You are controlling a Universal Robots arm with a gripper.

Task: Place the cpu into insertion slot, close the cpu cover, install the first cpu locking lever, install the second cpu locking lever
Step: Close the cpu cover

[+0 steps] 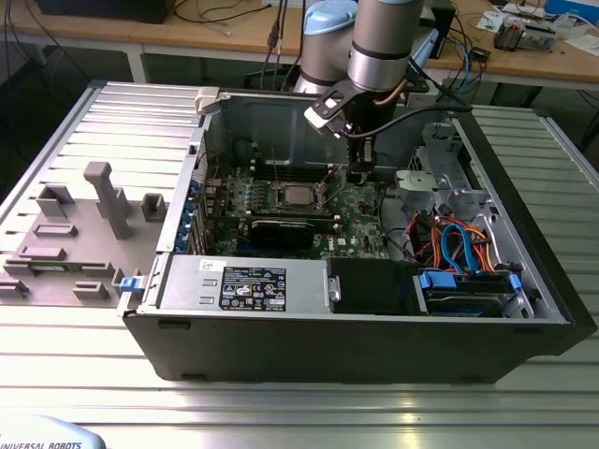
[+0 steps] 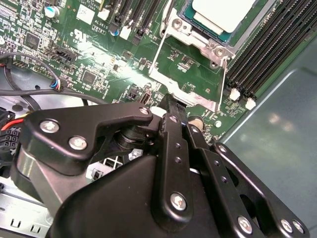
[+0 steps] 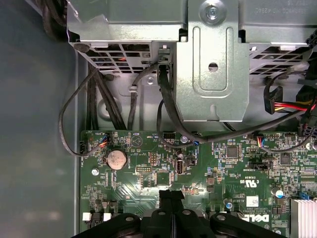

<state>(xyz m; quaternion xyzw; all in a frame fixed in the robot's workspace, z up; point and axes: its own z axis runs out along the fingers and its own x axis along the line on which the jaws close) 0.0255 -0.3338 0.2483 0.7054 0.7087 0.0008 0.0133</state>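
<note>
The cpu (image 1: 298,195) lies flat in the insertion slot (image 1: 281,203) on the green board, its silver top (image 2: 223,15) facing up inside the socket's metal rim (image 2: 198,37). The cpu cover (image 2: 195,94) is swung open away from the socket, and green board shows through its square cut-out. My gripper (image 1: 360,173) hangs inside the case, on the exterior view's right of the socket. Its black fingers are shut with nothing between them. The gripper's tip (image 2: 171,101) sits right at the cover's outer edge. In the first wrist view the gripper (image 3: 171,194) hovers just above the board.
Long memory slots (image 2: 267,54) run beside the socket. A black card (image 1: 281,229) lies in front of it. A metal drive cage (image 3: 213,64) with black cables (image 3: 163,99) stands close to the gripper. The power supply (image 1: 243,281) and coloured cables (image 1: 459,238) fill the case's front.
</note>
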